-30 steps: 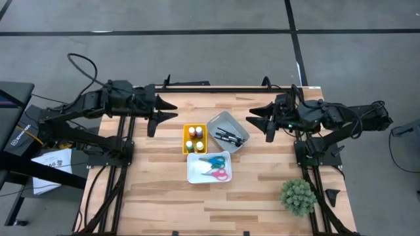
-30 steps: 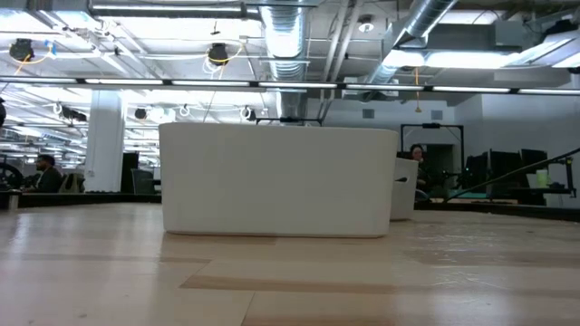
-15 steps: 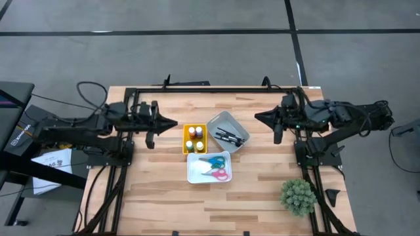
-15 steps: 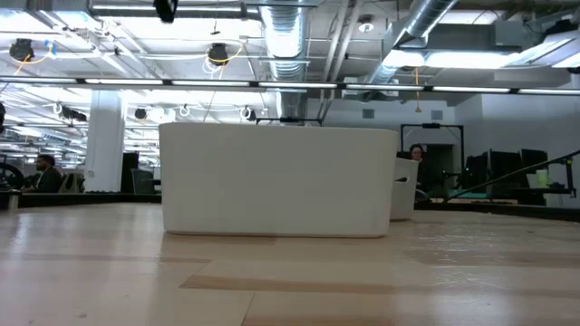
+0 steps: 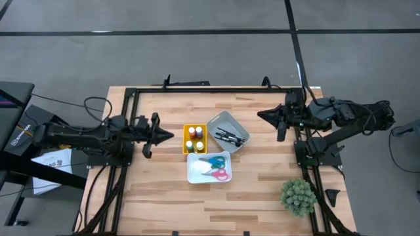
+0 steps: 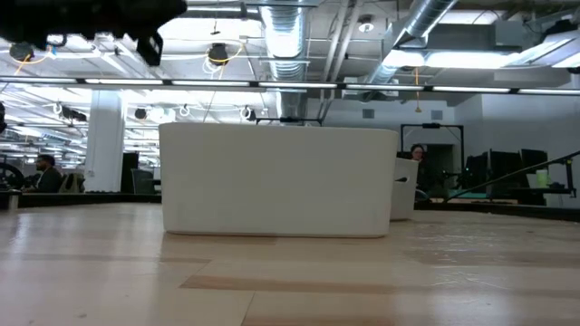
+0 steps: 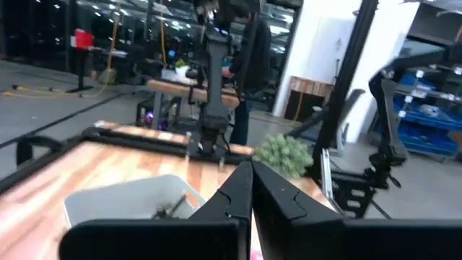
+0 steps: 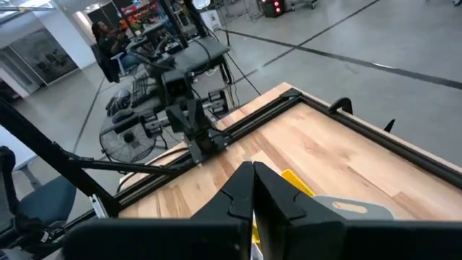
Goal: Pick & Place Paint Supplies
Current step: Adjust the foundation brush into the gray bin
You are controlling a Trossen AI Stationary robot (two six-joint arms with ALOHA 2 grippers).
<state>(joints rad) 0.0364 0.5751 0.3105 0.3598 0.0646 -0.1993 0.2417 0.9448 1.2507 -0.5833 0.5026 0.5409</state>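
Note:
Three small bins stand mid-table. A yellow bin [image 5: 195, 138] holds paint bottles, a grey bin [image 5: 228, 132] holds dark paintbrushes, and a white bin [image 5: 209, 167] holds scissors with blue and pink handles. My left gripper [image 5: 172, 136] is shut and holds nothing; it hovers just left of the yellow bin, pointing at it. My right gripper [image 5: 258, 115] is also shut and holds nothing, right of the grey bin and a little toward the far edge. Each wrist view shows shut fingertips, those of the left gripper [image 7: 250, 173] and of the right gripper [image 8: 253, 173].
A fuzzy green ball plant [image 5: 298, 195] sits near the table's front right corner. In the low view the white bin's wall [image 6: 276, 181] fills the middle and part of the left arm [image 6: 91, 18] shows at top left. People are in the room behind.
Both grippers have shut from open, with nothing between their fingers. My left gripper has gone toward the table's near edge and come level beside the yellow bin. My right gripper has drawn back slightly toward the table's right edge.

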